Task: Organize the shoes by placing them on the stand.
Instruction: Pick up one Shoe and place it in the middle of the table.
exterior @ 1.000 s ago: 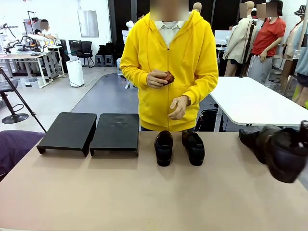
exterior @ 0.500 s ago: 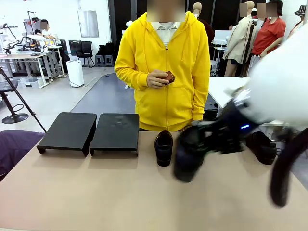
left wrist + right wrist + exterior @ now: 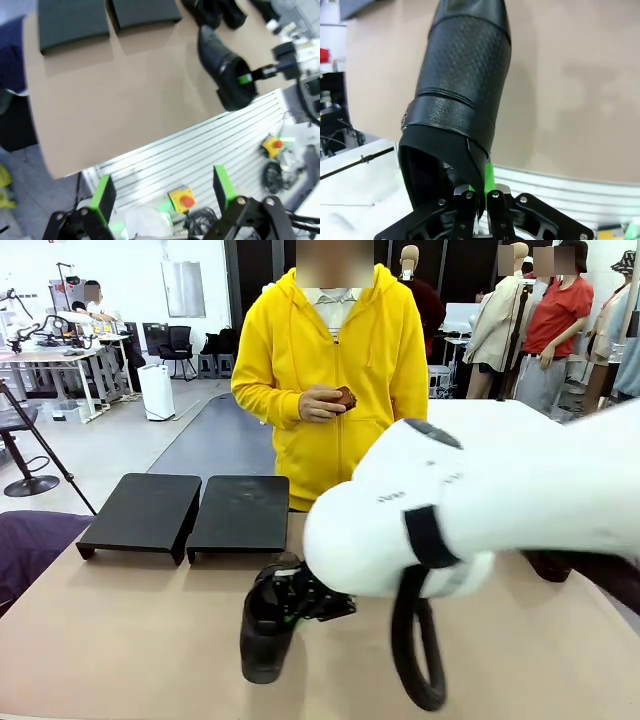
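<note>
1. Half a second ago the glossy black leather slip-on shoe (image 3: 268, 625) I carry hung at mid-bench, and a second ago it was at the far 3 o'clock edge. My right arm has since swept it toward 9 o'clock across the tan bench (image 3: 120, 640), and my white arm now covers the pair that showed in the middle. The person in a yellow hoodie (image 3: 330, 350) keeps a small brown object (image 3: 347, 398) in one hand, as before.
2. My right end effector (image 3: 480, 192) is clamped on the heel rim of that shoe, with one green pad showing inside the opening. The toe tilts down toward the bench. I cannot tell whether it touches.
3. My left end effector (image 3: 161, 192) is spread wide and holds nothing. It hovers off the bench's near edge, above a ribbed metal frame (image 3: 200, 145).
4. I count four shoes: the carried one, the near shoe of the pair (image 3: 205, 10) beside the far shoe of the pair (image 3: 232, 12), and a fourth shoe (image 3: 548, 565) at 3 o'clock, partly behind my arm.
5. There are two matte black, flat, rectangular stands: the outer stand (image 3: 140, 508) and the inner stand (image 3: 240, 508). They sit side by side at 11 o'clock from the carried shoe.
6. The carried shoe has a pebbled vamp, a smooth band across it and a rounded toe.
</note>
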Robot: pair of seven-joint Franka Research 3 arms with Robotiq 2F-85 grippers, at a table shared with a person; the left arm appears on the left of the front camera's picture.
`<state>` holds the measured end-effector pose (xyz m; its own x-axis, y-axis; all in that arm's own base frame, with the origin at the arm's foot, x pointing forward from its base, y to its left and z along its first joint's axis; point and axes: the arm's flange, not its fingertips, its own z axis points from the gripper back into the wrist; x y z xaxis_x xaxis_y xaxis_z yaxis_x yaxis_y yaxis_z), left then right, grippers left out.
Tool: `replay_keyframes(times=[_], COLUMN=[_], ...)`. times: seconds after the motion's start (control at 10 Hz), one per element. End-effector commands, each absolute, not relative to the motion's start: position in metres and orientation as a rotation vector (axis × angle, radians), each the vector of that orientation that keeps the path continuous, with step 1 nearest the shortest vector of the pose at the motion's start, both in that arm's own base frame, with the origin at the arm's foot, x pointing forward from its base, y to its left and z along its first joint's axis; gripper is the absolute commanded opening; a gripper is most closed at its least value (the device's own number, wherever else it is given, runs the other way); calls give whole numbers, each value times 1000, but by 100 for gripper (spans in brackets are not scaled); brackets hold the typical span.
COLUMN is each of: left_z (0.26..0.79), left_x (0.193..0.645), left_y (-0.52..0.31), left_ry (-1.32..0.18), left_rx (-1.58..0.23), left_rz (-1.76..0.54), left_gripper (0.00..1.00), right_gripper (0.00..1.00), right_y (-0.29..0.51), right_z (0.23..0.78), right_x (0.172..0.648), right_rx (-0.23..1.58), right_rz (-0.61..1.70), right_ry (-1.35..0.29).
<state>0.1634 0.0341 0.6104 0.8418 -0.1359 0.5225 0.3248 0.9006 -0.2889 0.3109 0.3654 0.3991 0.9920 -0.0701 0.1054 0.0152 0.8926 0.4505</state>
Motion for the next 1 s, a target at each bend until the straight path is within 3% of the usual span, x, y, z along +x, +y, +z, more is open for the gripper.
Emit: replay_keyframes(times=[0.0,0.3,0.9], left_z=[611,611,611], left_x=[163,163,163], left_y=[34,34,34], left_ry=[-517,-517,-517], left_rx=[-394,-394,-394], left_rz=[-264,-264,-264], left_gripper=[100,100,100], right_gripper=[0,0,0], right_y=[392,415,410], right_z=[390,365,345], right_x=[351,385,386], right_rx=[536,529,459], right_rz=[5,-1,83], right_ry=[-111,-66,6])
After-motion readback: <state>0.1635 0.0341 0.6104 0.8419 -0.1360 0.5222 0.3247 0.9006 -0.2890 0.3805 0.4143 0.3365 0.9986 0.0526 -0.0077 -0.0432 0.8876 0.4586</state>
